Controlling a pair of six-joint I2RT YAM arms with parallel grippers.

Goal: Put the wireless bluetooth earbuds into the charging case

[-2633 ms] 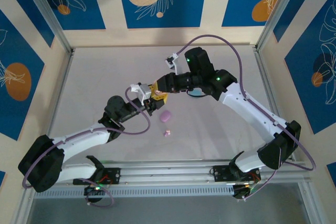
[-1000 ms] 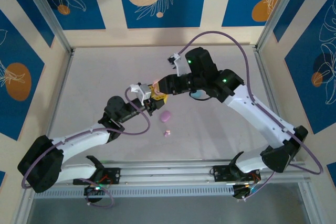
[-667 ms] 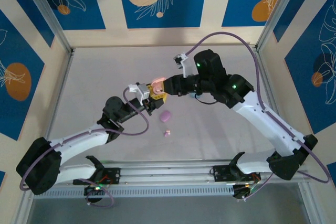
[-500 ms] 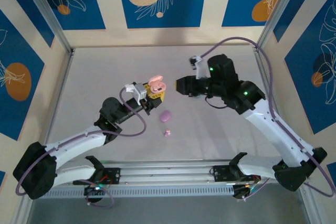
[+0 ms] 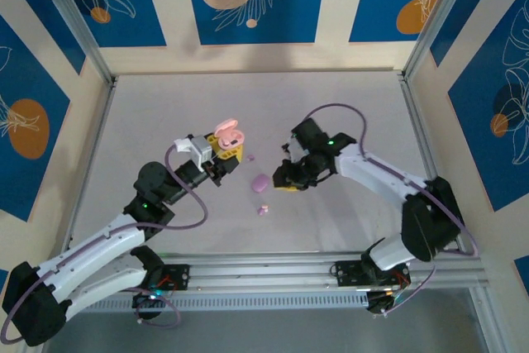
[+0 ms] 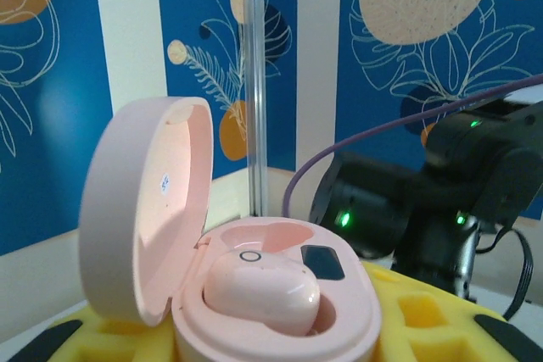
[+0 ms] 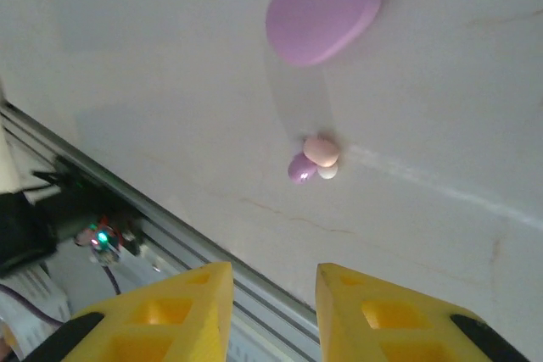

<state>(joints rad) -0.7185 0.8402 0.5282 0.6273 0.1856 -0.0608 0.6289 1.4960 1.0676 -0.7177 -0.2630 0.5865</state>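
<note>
One earbud (image 6: 261,290) seated in the pink charging case (image 6: 280,324), lid (image 6: 144,209) hinged up and back; the neighbouring socket (image 6: 322,262) bare, dark contact showing; case clamped between the yellow pads (image 6: 420,315) of the left gripper (image 5: 223,151), held off the table (image 5: 355,105), mouth up. Two loose earbuds (image 7: 312,159), one pink and one purple, touching each other, lying on the table on the near side of a closed purple case (image 7: 322,8), both apart from it. The right gripper (image 7: 273,298): fingers apart, nothing between them; it hangs above the table beside the purple case, loose earbuds ahead of its fingertips. Step in hand, by judgement: fetching the second earbud, the first being in. Next move calls for: descent over the pink nub, fingers straddling it clear of the purple case; a light pinch, the piece being tiny and rounded, likely to skid; then carriage to the bare socket.
</note>
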